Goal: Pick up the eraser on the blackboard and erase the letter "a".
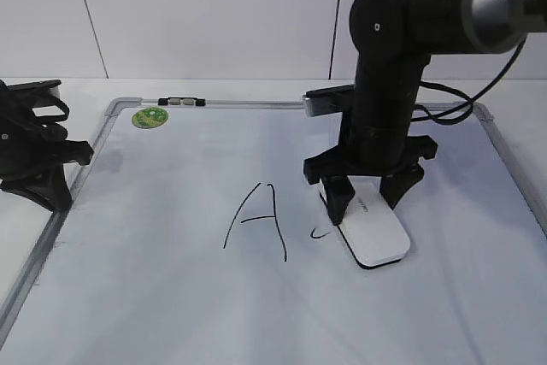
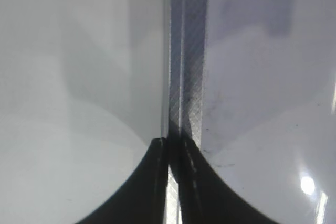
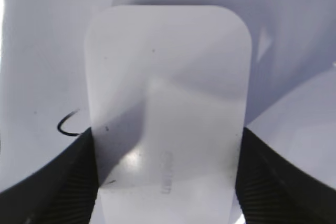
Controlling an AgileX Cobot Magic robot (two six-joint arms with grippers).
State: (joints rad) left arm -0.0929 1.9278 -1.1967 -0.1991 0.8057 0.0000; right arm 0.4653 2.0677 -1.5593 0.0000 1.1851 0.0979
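On the blackboard (image 1: 282, 297), just right of the capital "A" (image 1: 256, 220), the eraser (image 1: 372, 232) lay flat on the white surface with its long axis running from the far side toward my camera, slightly slanted to the right. My right gripper (image 1: 366, 196) stood straight down over its far half, 1 finger on each long side. In the right wrist view the eraser (image 3: 168, 103) filled the middle of the frame between the 2 dark fingers (image 3: 58, 182), and both pads pressed against its long edges near the end with the grey lettering, so I read that claw as clamped on the eraser. The near half of the block stuck out past the fingertips toward the front of the board.

The letter "a" (image 1: 320, 232) showed only as a short curved stroke peeking out at the eraser's left edge; the rest was already wiped away. The right wrist view showed the same curl (image 3: 71, 124) just left of the eraser, beside the left finger.

My left gripper (image 1: 38, 156) sat well away at the board's left edge, by the silver frame (image 1: 94, 156). Through its wrist camera the 2 fingers (image 2: 157, 182) met with almost no gap, pinched shut on nothing, directly above the frame strip (image 2: 186, 51). A round green sticker (image 1: 149, 117) sat in the far left corner of the board.
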